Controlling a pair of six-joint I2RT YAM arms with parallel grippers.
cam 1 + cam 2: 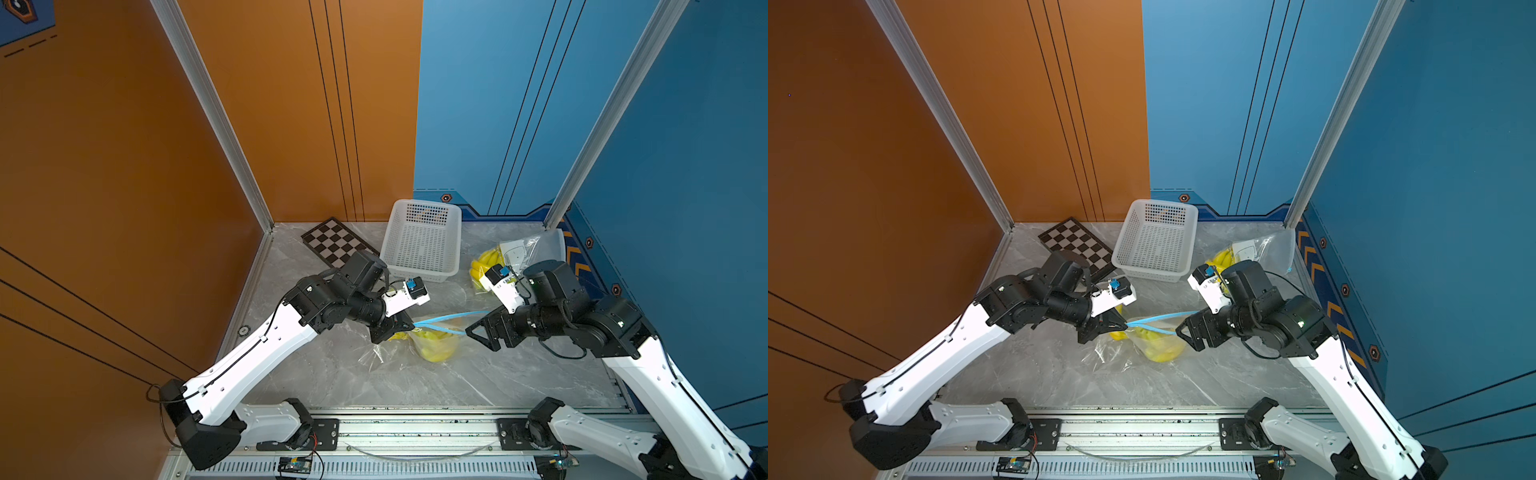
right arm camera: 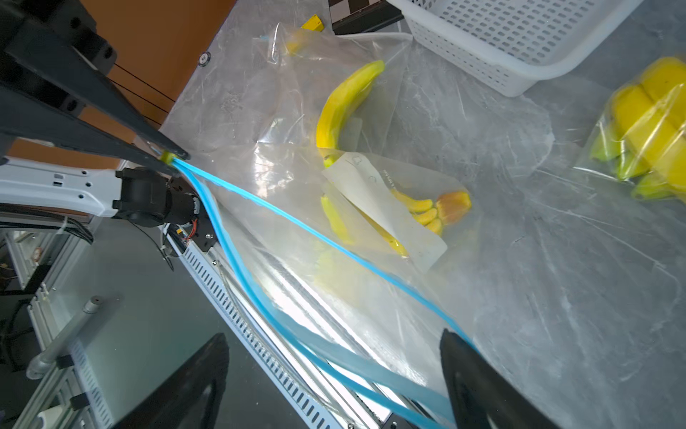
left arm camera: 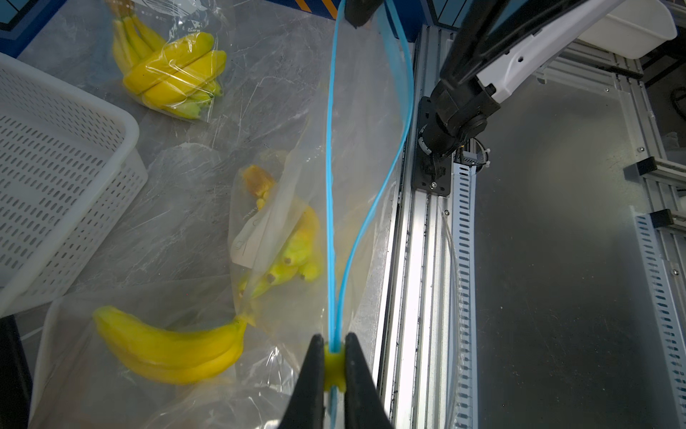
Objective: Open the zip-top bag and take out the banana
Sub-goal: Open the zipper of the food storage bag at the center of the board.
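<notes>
Left gripper (image 3: 335, 367) fingers (image 3: 313, 375) clamp the yellow slider (image 3: 335, 361) of the part-open zip-top bag (image 3: 282, 193).

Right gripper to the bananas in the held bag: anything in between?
Yes. The bag's blue zip strips run between the open right gripper and the bananas, parted only to a narrow slit, with clear bag wall around the fruit. The left gripper pinches the yellow slider.

In both top views the right arm (image 1: 552, 282) hides part of the second banana bag (image 1: 482, 262). Banana bunch (image 1: 436, 351) in zip-top bag (image 1: 386, 353) hazy through plastic.
Left wrist: basket (image 3: 74, 93) cut by frame edge.
Right wrist: right hand (image 2: 332, 336) fingers run off frame. Label (image 2: 371, 193) print unreadable.
</notes>
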